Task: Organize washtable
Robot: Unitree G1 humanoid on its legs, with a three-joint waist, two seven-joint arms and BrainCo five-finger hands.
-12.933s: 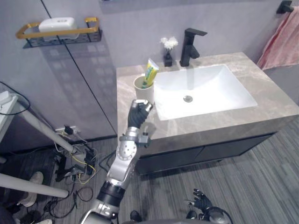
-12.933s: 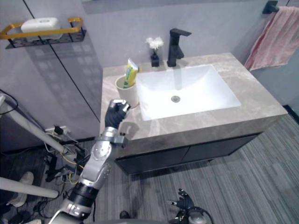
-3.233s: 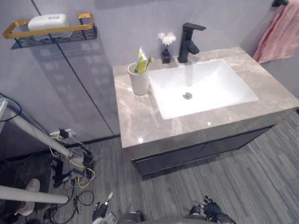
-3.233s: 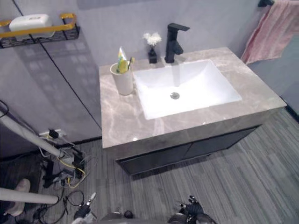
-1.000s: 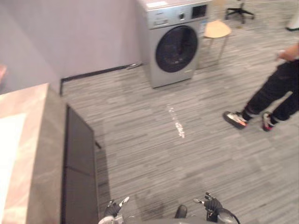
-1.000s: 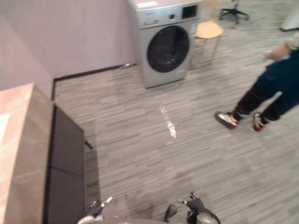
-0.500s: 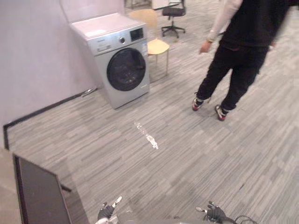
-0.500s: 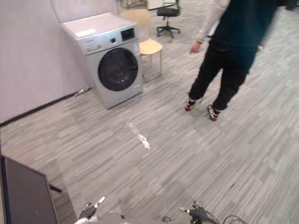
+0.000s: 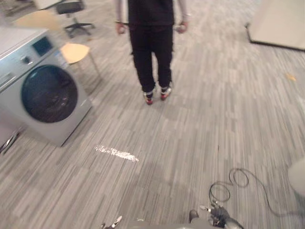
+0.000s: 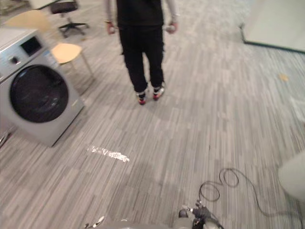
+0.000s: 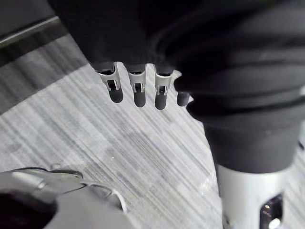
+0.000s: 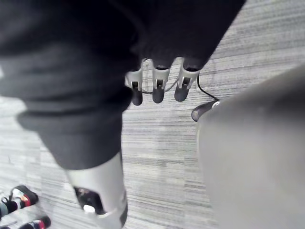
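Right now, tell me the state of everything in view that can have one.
washing machine: door shut.
wooden chair: upright, seat bare.
person: standing, arms at sides.
left hand: open, holding nothing.
right hand: open, holding nothing.

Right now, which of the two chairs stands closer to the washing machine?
The pale wooden chair on thin legs, right beside the washing machine. The black office chair on wheels stands farther back, behind it.

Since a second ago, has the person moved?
No. The person stayed on about the same spot; only the camera turned.
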